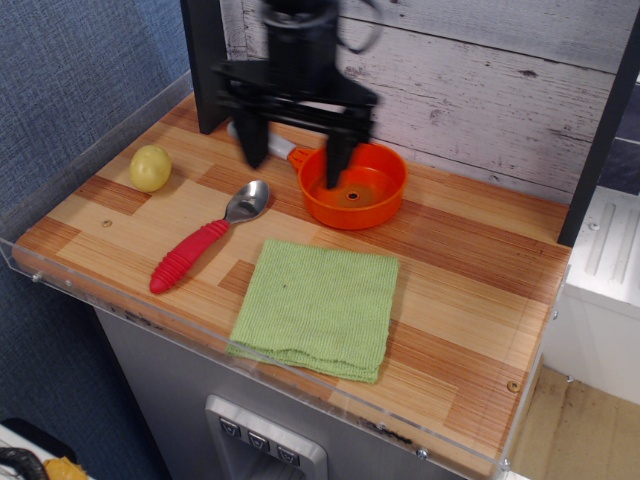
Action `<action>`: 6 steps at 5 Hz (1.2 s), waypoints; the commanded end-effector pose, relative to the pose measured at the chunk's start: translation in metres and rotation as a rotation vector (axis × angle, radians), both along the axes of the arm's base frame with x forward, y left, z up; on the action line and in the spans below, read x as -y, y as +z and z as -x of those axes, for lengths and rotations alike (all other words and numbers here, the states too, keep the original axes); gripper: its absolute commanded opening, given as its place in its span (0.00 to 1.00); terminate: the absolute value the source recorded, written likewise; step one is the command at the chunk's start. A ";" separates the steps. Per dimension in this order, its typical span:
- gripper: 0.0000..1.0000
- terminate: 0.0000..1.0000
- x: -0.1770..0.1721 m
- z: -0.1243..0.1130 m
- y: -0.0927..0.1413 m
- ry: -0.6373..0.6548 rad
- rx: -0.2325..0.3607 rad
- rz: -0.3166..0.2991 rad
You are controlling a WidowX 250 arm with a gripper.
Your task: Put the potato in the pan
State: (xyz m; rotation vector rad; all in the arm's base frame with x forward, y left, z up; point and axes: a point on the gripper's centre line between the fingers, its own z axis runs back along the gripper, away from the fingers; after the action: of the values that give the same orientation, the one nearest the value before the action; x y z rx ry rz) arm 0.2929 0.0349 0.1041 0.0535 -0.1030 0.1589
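The potato (150, 167) is a pale yellow-green ball resting on the wooden table at the far left. The orange pan (355, 186) sits at the back middle, empty, with a small hole at its centre; its grey-white handle points left and is mostly hidden behind my gripper. My black gripper (293, 164) hangs above the pan's left rim and handle, blurred by motion. Its two fingers are spread wide apart and hold nothing. The potato lies well to the left of the gripper.
A spoon with a red ribbed handle (205, 240) lies between potato and pan. A folded green cloth (316, 306) lies at the front middle. A dark post (207, 62) stands at the back left. A clear plastic rim (120, 300) edges the table.
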 end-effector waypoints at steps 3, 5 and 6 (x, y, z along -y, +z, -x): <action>1.00 0.00 -0.124 -0.009 0.009 0.236 0.101 -0.091; 1.00 0.00 -0.148 -0.017 -0.013 0.296 0.081 -0.111; 1.00 0.00 -0.157 -0.018 -0.024 0.318 0.071 -0.094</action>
State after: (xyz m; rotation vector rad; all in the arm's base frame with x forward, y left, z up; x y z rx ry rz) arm 0.3119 0.1875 0.0633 0.1443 -0.1254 0.4660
